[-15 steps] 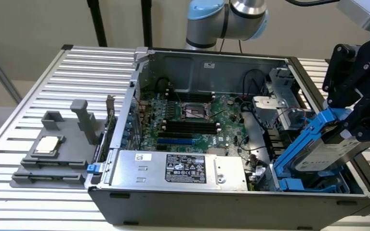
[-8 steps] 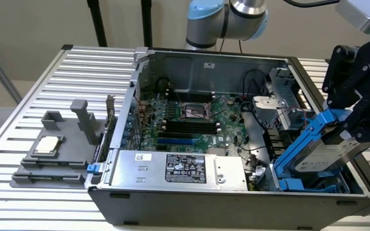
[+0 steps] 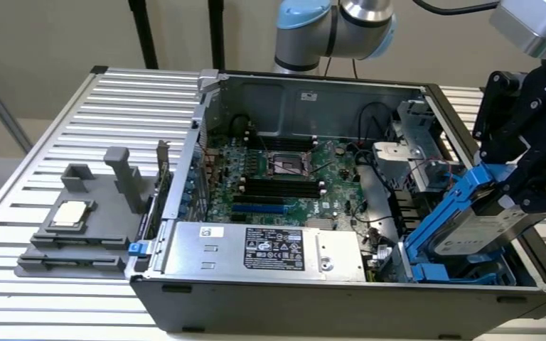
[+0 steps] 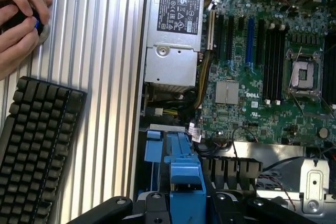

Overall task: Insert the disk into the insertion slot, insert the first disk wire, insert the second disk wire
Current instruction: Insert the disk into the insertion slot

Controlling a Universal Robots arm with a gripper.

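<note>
At the exterior view's right edge, the claw (image 3: 517,193) is clenched on the disk (image 3: 482,231), gripping it near the upper end of its blue frame. The disk hangs tilted, its upper end in the claw and its lower end dipping into the open computer case (image 3: 349,295). It sits just over the slot (image 3: 448,273), whose blue rails lie in the case's near corner on that side. The disk does not lie flat in the slot, and I cannot tell whether its lower edge touches the rails.

The claw's black body slopes down from a grey wrist (image 3: 539,25) at the top corner. The arm (image 3: 335,25), with its grey and blue joints, stands behind the case's rear wall.

Inside the case, a green circuit board (image 3: 283,170) covers the floor. A silver power box (image 3: 264,249) with a black-and-white label lies along the near wall, toward the exterior view's left of the slot.

On the ribbed counter (image 3: 36,142), beside the case, a grey holder (image 3: 79,245) carries a small square chip (image 3: 69,213).

From the wrist view, the blue frame runs between the claw's black fingers (image 4: 227,207). A black keyboard (image 4: 37,145) lies on the counter, and near it a person's hands (image 4: 18,19) close around a small dark thing with a blue spot.
</note>
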